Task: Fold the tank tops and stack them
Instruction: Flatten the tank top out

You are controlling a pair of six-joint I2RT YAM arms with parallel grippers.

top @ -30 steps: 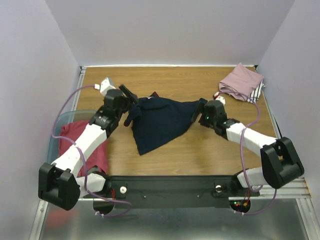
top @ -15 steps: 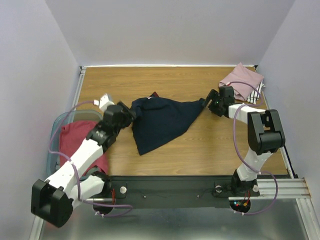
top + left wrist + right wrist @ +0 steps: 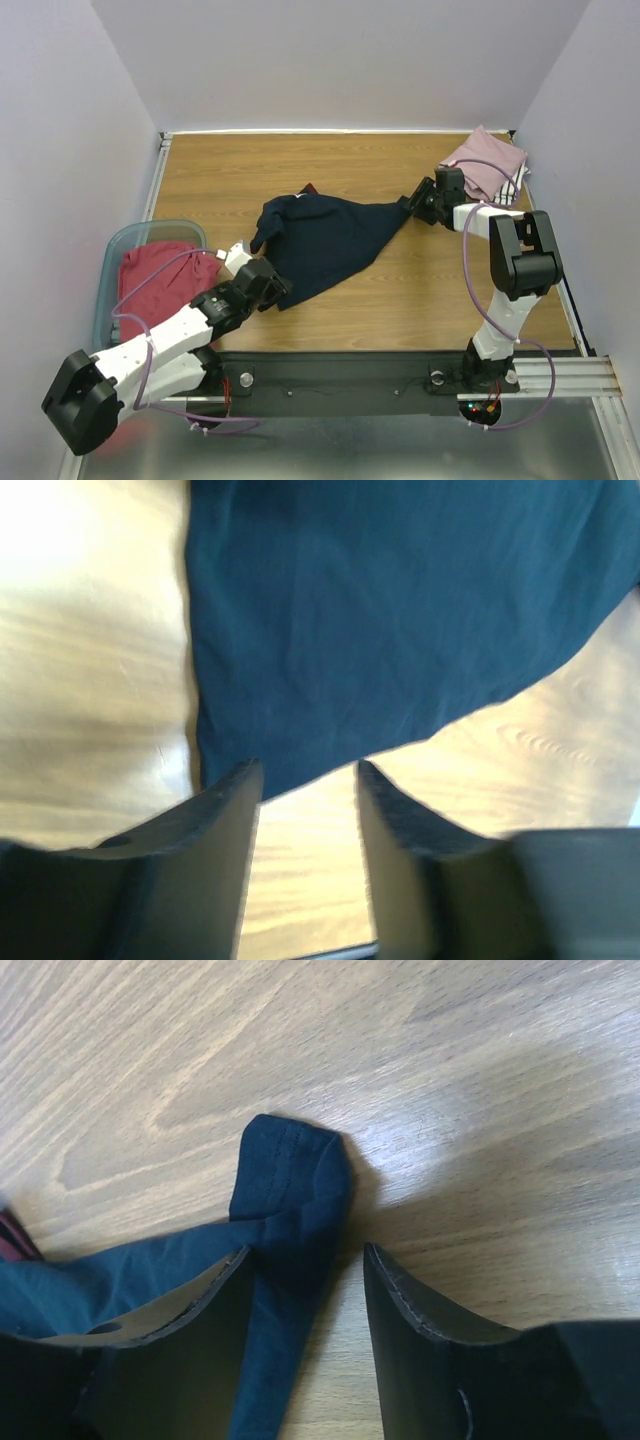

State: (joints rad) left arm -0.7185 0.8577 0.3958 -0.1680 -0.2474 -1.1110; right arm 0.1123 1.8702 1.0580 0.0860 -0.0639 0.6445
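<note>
A navy tank top [image 3: 325, 245] lies spread, partly crumpled, in the middle of the wooden table. My left gripper [image 3: 278, 296] is low at its near corner. In the left wrist view the navy hem [image 3: 300, 660] ends right at the tips of the left gripper [image 3: 308, 780], which is open with bare wood between its fingers. My right gripper [image 3: 413, 207] is at the top's far right corner. There a navy strap [image 3: 290, 1175] lies between the open right gripper [image 3: 305, 1255] jaws, against the left finger [image 3: 190, 1310]; a gap remains on the other side.
A folded dusty pink top [image 3: 485, 160] sits on a white black-striped one [image 3: 516, 186] at the back right corner. Red tops [image 3: 155, 285] fill a translucent teal tub [image 3: 110, 262] at the left edge. Side walls stand close on both sides.
My left arm swung from the navy top's far left corner down to its near corner. The right arm reached back to the right corner strap. Both jaws have narrowed.
</note>
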